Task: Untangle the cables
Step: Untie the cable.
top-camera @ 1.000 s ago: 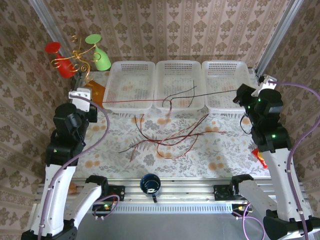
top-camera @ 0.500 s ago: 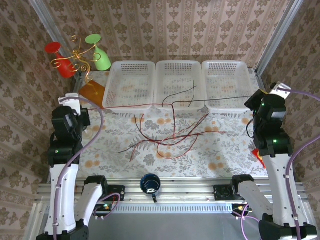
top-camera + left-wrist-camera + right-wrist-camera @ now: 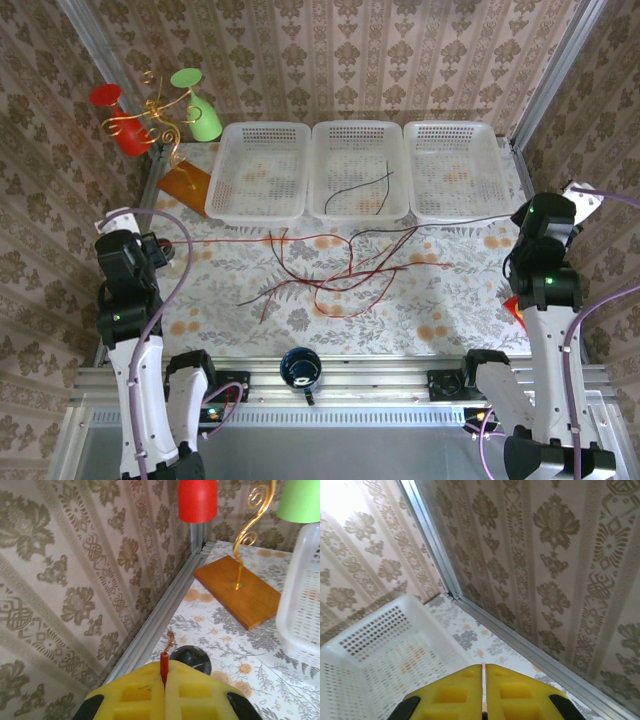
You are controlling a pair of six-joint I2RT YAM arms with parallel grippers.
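The left gripper [image 3: 164,680], at the left edge of the top view, has its yellow foam pads pressed together on the end of 1 thin red cable [image 3: 164,663]. This cable stretches right to the loose tangle of thin red and black cables [image 3: 340,278] in the middle of the floral tabletop [image 3: 450,310]. The right gripper [image 3: 483,680], at the right edge, is also closed, seemingly pinching 1 thin black cable [image 3: 385,232]. Another black wire [image 3: 362,190] lies inside the middle white plastic basket [image 3: 360,128].

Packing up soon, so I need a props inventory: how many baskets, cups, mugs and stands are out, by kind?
white baskets: 3
hanging cups: 2, a red cup and a green cup
dark mug: 1
cup stand: 1
Total: 7
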